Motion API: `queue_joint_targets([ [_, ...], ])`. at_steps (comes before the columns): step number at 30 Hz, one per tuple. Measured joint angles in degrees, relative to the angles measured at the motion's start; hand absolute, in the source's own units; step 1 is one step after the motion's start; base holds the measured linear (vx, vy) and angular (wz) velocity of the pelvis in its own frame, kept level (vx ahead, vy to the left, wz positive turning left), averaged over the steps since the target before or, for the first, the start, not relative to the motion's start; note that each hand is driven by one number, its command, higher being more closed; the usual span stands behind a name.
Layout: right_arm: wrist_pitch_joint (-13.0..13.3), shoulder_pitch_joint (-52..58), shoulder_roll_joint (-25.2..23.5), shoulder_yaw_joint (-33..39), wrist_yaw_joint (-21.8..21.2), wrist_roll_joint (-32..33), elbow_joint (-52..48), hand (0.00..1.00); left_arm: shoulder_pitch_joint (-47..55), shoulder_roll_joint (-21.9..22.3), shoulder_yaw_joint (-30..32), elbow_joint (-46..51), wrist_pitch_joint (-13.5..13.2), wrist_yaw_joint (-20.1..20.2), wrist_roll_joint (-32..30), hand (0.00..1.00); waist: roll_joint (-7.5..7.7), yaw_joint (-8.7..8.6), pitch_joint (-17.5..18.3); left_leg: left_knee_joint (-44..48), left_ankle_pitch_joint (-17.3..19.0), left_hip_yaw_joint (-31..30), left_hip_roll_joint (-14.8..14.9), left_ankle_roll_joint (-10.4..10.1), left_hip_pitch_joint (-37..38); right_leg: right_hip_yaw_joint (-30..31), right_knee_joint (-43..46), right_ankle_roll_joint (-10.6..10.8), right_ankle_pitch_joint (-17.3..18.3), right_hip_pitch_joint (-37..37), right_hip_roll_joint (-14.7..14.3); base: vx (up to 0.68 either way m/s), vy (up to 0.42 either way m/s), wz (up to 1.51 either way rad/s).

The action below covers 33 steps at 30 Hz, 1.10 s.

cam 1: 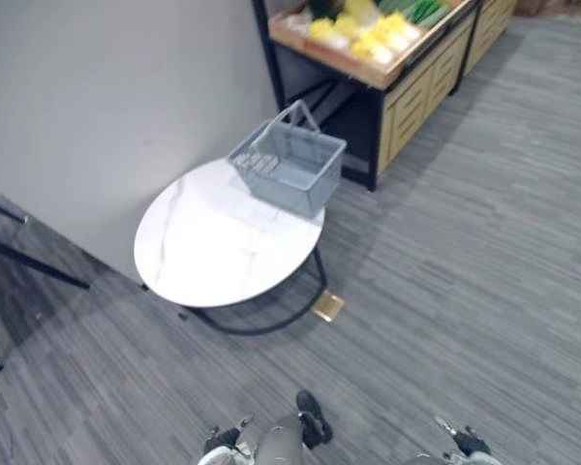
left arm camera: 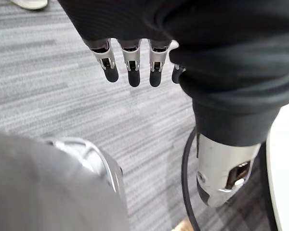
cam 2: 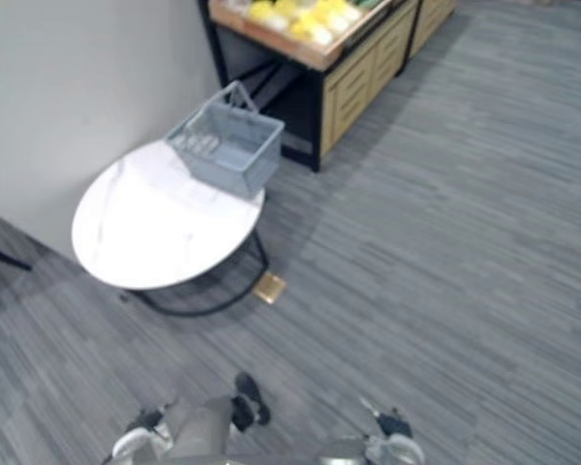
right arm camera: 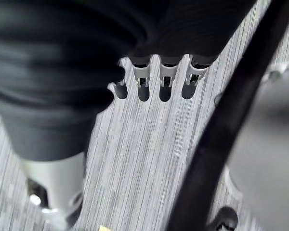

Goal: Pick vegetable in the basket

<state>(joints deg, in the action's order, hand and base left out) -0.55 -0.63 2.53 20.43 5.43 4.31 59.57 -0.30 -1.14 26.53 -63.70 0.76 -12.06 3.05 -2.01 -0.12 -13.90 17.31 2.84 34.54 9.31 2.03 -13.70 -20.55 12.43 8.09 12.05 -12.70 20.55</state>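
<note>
Both hands hang low at the robot's sides, far from the work. Left robot hand (left arm camera: pixel 131 62): fingers straight and relaxed, pointing at the carpet floor (left arm camera: pixel 62 96), holding nothing. Right robot hand (right arm camera: pixel 166 79): same, fingers loose and straight, empty.

The grey plastic basket (cam 1: pixel 289 167) sits at the 1 o'clock edge of the white oval table (cam 1: pixel 213 252), handle raised. It looks empty inside. From the robot it is at about 12 o'clock, well apart from both hands.

The produce stand (cam 1: pixel 407 82) is past the basket at about 1 o'clock. Yellow vegetables (cam 1: pixel 373 34) are piled in its tray, with green vegetables (cam 1: pixel 421 10) beside them toward 2 o'clock. The exact kind cannot be told from here, and some of the yellow ones look wrapped in pale film.

Handling, as a judgement:
- Each piece is likely light, a one-hand lift.
- Film wrap would be slick, so wrap fingers and thumb around the middle of a piece rather than pinching an end.
- The green ones look long and thin, probably bendy, so hold them near mid-length.
- Produce bruises, so use a moderate squeeze.
- The basket is light and sits at the table's edge, so set the piece in gently rather than drop it.

The pick is not yet started, and the robot needs to close the distance first.
</note>
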Motion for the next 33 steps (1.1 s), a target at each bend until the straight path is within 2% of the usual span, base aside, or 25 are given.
queue_joint_targets([
  [2,0.25,-1.22,-0.26,-1.87,-0.90,-0.02,0.11,0.00,1.44,-0.92,-1.57,-1.51,1.18,-0.09,-1.26,0.00,0.11,0.62,0.01,0.27,2.21,-0.29,-0.33,-0.55,0.89,2.70,0.06,0.31,-5.18,-0.24,-0.27,0.31,0.217,0.00],
  [4,0.50,-1.36,0.04,-1.96,-0.90,-0.03,1.54,0.00,3.87,-2.72,-4.72,-2.42,2.36,-0.12,-1.95,0.00,2.02,0.31,0.01,-1.56,3.99,-1.07,-3.27,-0.71,4.91,8.95,16.57,4.28,-10.14,5.74,3.36,0.34,0.245,0.23],
  [5,0.46,-1.21,0.24,-2.32,-0.89,-0.03,2.17,0.00,4.41,-3.22,-5.75,-2.43,2.56,-0.14,-1.97,0.00,2.76,0.29,0.17,-2.62,4.34,-0.86,-4.27,-0.73,6.69,11.08,22.05,4.54,-12.98,8.45,4.52,0.26,0.147,0.08],
  [6,1.01,-0.25,0.52,-3.29,-0.88,-0.06,2.01,0.00,5.64,-3.49,-7.45,-2.40,3.13,-0.21,-1.97,0.00,3.46,0.24,0.14,-4.96,4.91,-0.70,-5.78,-0.77,10.31,14.24,31.53,5.16,-20.46,12.59,5.98,0.27,0.098,0.01],
  [7,2.21,-0.32,1.04,-3.60,-0.86,-0.02,1.47,0.00,6.20,-3.68,-8.75,-2.35,3.55,-0.61,-1.92,0.00,3.41,-0.28,0.05,-6.38,5.57,-0.85,-6.23,-1.02,13.31,14.65,40.63,5.21,-21.48,16.96,6.65,0.28,0.079,-0.02],
  [8,2.31,-0.74,1.48,-3.62,-0.81,-0.01,1.50,0.00,6.19,-3.64,-9.06,-2.35,3.61,-0.85,-1.91,0.00,3.40,-0.50,0.01,-7.07,5.99,-0.92,-6.28,-1.07,14.89,14.44,44.49,4.19,-20.73,19.00,6.50,0.29,0.054,-0.01],
  [10,2.59,-1.16,3.19,-4.06,-0.90,0.03,0.15,0.00,4.73,-3.79,-11.79,-1.91,3.56,-2.22,-1.92,0.00,2.19,-1.62,-0.55,-10.64,6.30,-3.15,-7.03,-1.83,20.63,8.86,50.62,0.74,-8.51,24.89,5.70,0.31,0.033,0.19],
  [12,2.61,-1.07,3.59,-4.01,-0.62,0.07,-0.68,0.00,3.05,-4.00,-13.36,0.29,3.28,-3.46,-1.92,0.00,1.79,-2.66,-0.74,-11.42,6.64,-5.46,-6.89,-2.62,22.89,3.53,42.75,-1.67,-2.80,26.68,4.95,0.25,-0.036,0.60],
  [14,2.36,-0.75,3.70,-3.99,-0.47,0.11,-0.41,0.00,1.27,-3.47,-14.49,2.35,2.25,-4.11,-1.55,0.00,1.89,-3.05,-0.77,-11.20,6.58,-7.25,-6.62,-3.58,24.09,0.93,26.89,-2.64,-2.74,27.18,3.11,0.33,-0.197,0.75],
  [15,1.63,-0.19,3.40,-3.85,-0.30,0.11,-0.05,0.00,0.19,-2.68,-15.64,3.38,1.65,-4.46,-1.53,0.00,2.01,-3.02,-0.75,-11.28,6.98,-8.70,-6.51,-4.86,24.92,1.11,14.96,-2.51,-4.81,27.42,1.47,0.47,-0.332,0.64],
  [16,1.54,0.37,3.19,-3.05,-0.20,0.15,-0.10,0.00,-0.20,-1.77,-16.07,3.34,1.13,-4.51,-1.51,0.00,2.30,-3.09,-0.63,-11.31,7.55,-10.02,-6.23,-6.24,25.43,2.50,7.77,-3.12,-11.76,27.16,0.28,0.42,-0.305,0.60],
  [17,1.27,0.90,3.65,-2.51,0.06,0.14,0.04,0.00,-0.85,0.03,-16.12,2.85,1.04,-4.49,-1.53,0.00,0.88,-3.59,-1.29,-12.46,7.55,-11.32,-4.94,-7.60,26.65,2.01,5.06,-4.19,-15.03,25.55,-1.69,0.46,-0.272,0.27],
  [18,1.25,0.76,4.54,-1.53,0.34,0.13,0.31,0.00,-0.64,2.27,-16.20,2.60,1.07,-4.09,-1.70,0.00,-1.59,-3.11,-0.73,-14.88,6.67,-11.40,-4.54,-8.85,27.20,0.63,4.73,-4.03,-15.12,24.55,-3.22,0.41,-0.213,0.13],
  [19,1.17,0.74,4.68,0.25,0.62,0.12,0.22,0.00,-1.14,3.32,-16.23,2.68,0.92,-3.67,-1.93,0.00,-2.10,-3.14,-0.87,-17.31,3.77,-11.97,-4.90,-8.96,28.83,1.67,10.91,-3.50,-12.18,26.83,-2.44,0.42,-0.234,0.00],
  [20,1.08,0.85,4.49,0.75,0.54,0.10,0.09,0.00,-1.51,3.65,-16.06,2.46,0.59,-3.55,-2.09,0.00,-1.81,-3.33,-1.31,-18.68,2.77,-11.87,-4.94,-8.69,30.40,3.57,20.53,-2.90,-10.59,30.42,-0.68,0.23,-0.198,0.22],
  [21,1.17,1.45,4.25,1.35,0.43,0.22,-0.48,0.00,-1.65,3.73,-15.34,1.78,0.62,-3.39,-2.09,0.00,-1.07,-3.70,-1.26,-19.38,2.93,-12.93,-4.97,-9.26,31.65,5.49,25.70,-2.47,-6.48,33.98,-0.04,0.15,-0.307,0.39],
  [22,1.27,2.41,2.74,0.49,0.25,0.04,-0.63,0.00,-1.16,2.16,-14.08,1.28,0.45,-3.25,-2.26,0.00,1.04,-3.92,0.10,-20.03,5.11,-14.00,-5.94,-9.63,32.80,8.07,18.41,-2.65,-5.82,32.97,0.07,0.09,-0.272,0.49],
  [23,1.17,2.61,2.85,1.06,-0.15,0.07,-0.02,0.00,-1.17,2.71,-12.20,0.02,0.54,-2.81,-3.25,0.00,0.03,-4.16,-0.20,-19.30,8.22,-16.10,-3.95,-10.35,33.78,6.96,21.00,-3.35,-3.25,32.17,-1.45,0.14,-0.284,0.32],
  [25,1.25,2.65,3.53,1.12,-0.66,0.02,0.30,0.00,-0.88,2.44,-10.30,-0.37,0.55,-2.66,-3.94,0.00,-1.32,-3.34,0.49,-10.74,8.73,-16.95,-2.53,-9.51,29.58,6.85,21.79,-3.46,-1.33,32.01,-1.64,0.12,-0.157,0.09],
  [26,1.18,2.64,4.54,1.08,-0.76,0.01,0.65,0.00,-0.88,2.33,-10.32,-0.44,0.55,-2.59,-4.07,0.00,-1.05,-3.13,0.33,-6.55,8.29,-17.62,-2.00,-9.88,27.29,6.53,21.35,-3.51,-1.26,31.65,-1.54,0.11,-0.201,0.29],
  [28,1.04,3.09,6.88,0.99,-0.86,-0.01,2.08,0.00,-0.74,2.21,-8.17,-2.00,0.61,-2.21,-3.55,0.00,-2.92,-3.10,0.41,13.64,3.74,-19.66,1.85,-14.06,16.97,3.15,19.45,-3.36,-0.60,27.82,-0.48,0.19,-0.189,0.52],
  [29,0.81,3.28,7.30,0.81,-0.85,-0.02,2.15,0.00,-0.75,2.18,-7.00,-2.00,0.62,-2.14,-3.04,0.00,-3.05,-3.12,0.28,17.13,1.51,-18.83,2.95,-13.70,15.68,2.36,19.45,-3.57,-0.13,26.46,-0.14,0.23,-0.120,0.52],
  [31,0.12,3.48,7.97,-0.61,-0.88,-0.01,2.30,0.00,-0.57,2.21,-3.51,-2.08,0.65,-1.82,-1.48,0.00,-3.02,-2.90,0.11,23.94,-9.68,-12.56,7.61,-10.74,14.69,-0.14,16.52,-4.33,1.21,19.70,0.24,0.26,-0.107,0.39],
  [32,0.12,3.22,7.58,-0.80,-0.89,-0.01,2.32,0.00,-0.57,2.13,-2.97,-2.08,0.66,-1.55,-1.46,0.00,-2.95,-2.88,0.08,24.96,-11.40,-11.37,8.48,-10.16,14.44,-1.07,15.01,-4.62,1.33,18.03,0.18,0.26,-0.077,0.36],
  [33,0.10,2.72,7.70,-0.87,-0.87,-0.01,2.30,0.00,-0.68,2.14,-2.20,-2.00,0.65,-1.17,-1.51,0.00,-2.80,-3.05,0.07,26.25,-8.21,-9.18,9.22,-9.51,12.69,-2.59,12.85,-4.72,1.29,16.17,0.21,0.24,-0.068,0.46],
])
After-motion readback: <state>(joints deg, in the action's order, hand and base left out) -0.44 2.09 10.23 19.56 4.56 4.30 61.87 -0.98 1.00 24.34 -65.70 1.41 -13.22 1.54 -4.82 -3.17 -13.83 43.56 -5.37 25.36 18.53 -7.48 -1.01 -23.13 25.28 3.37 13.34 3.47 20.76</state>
